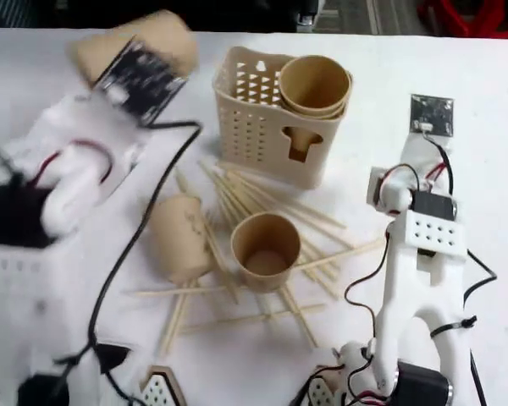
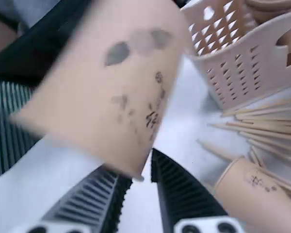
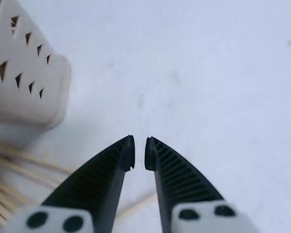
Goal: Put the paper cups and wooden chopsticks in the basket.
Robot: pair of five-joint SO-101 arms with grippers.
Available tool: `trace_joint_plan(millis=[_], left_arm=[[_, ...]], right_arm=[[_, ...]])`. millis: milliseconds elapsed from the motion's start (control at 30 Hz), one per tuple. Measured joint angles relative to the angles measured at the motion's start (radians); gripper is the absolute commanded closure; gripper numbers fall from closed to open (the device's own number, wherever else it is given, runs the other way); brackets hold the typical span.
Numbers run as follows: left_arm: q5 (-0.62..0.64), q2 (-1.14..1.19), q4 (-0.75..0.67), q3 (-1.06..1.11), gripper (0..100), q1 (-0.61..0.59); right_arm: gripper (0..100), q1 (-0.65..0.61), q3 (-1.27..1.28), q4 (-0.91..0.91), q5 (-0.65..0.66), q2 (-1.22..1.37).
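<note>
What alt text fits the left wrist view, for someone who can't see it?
The left gripper holds a tilted tan paper cup by its rim between black fingers. Behind it stands a beige perforated plastic basket; wooden chopsticks and another tan paper cup lie on the white table.

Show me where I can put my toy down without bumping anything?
Bare table lies between the basket and the right arm's claw, and again past that arm toward the right edge. In front of the basket it's crowded: scattered chopsticks, one upright cup and one cup on its side.
</note>
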Motion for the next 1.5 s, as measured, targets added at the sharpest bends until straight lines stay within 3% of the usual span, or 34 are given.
trace_joint_plan(millis=[267, 467, 700, 900, 1067, 1333, 1500], left_arm=[[-0.081, 0.333, 0.000, -0.267, 91, 0.158], [-0.086, 0.493, 0.025, -0.419, 93, 0.163], [-0.078, 0.506, 0.109, -0.439, 93, 0.106], [0.035, 0.506, 0.172, -0.439, 76, -0.040], [0.167, 0.506, 0.245, -0.430, 74, -0.137], [0.178, 0.508, 0.247, -0.206, 74, -0.149], [0.180, 0.508, 0.144, -0.124, 74, -0.187]], right_arm=[[95.0, 0.003, 0.011, -0.032, -0.018, 0.000], [95.0, 0.005, 0.034, -0.032, -0.018, 0.002], [95.0, 0.003, 0.035, -0.032, -0.018, 0.002], [95.0, 0.003, 0.035, -0.032, -0.018, 0.002], [95.0, 0.003, 0.035, -0.032, -0.018, 0.002], [95.0, 0.003, 0.029, 0.061, 0.025, -0.035], [94.6, -0.031, 0.009, 0.181, 0.048, -0.160]])
